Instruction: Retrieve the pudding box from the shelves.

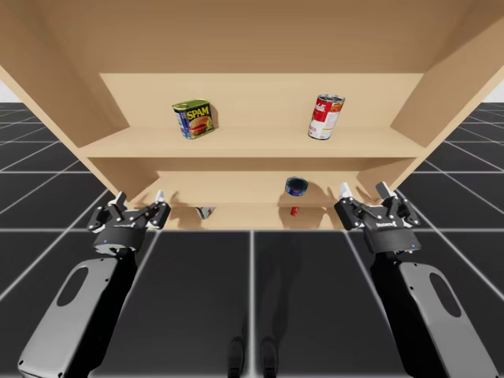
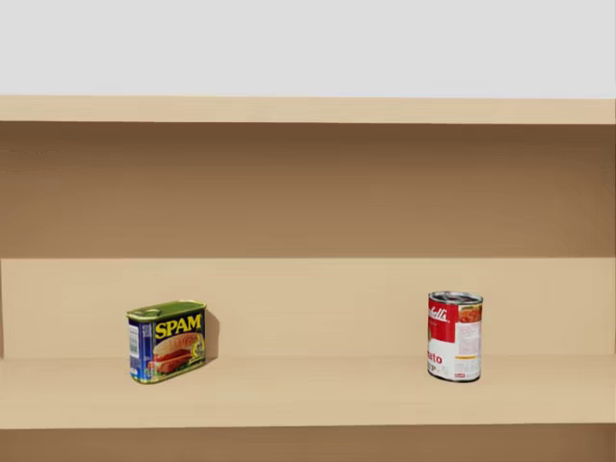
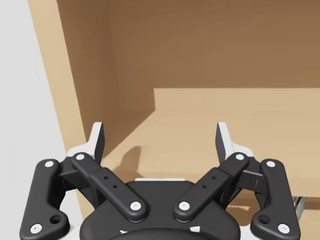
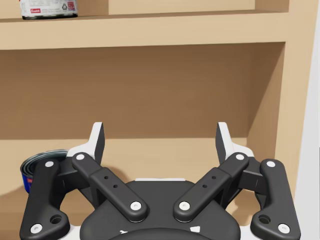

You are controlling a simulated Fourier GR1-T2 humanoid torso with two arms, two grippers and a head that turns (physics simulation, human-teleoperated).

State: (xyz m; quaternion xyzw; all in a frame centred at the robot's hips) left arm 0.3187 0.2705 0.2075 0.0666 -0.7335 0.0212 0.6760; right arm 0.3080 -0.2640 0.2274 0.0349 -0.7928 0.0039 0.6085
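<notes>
Both pairs of jaws stand apart and empty, left gripper and right gripper before the shelves. A blue can sits at the right gripper's 10 o'clock. A small half-hidden object lies at the left gripper's 3 o'clock; I cannot tell whether it is the pudding box.

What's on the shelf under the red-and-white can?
A blue can sits there. Lower down, that shelf covers most of a red thing and a pale thing; what they are cannot be told.
</notes>
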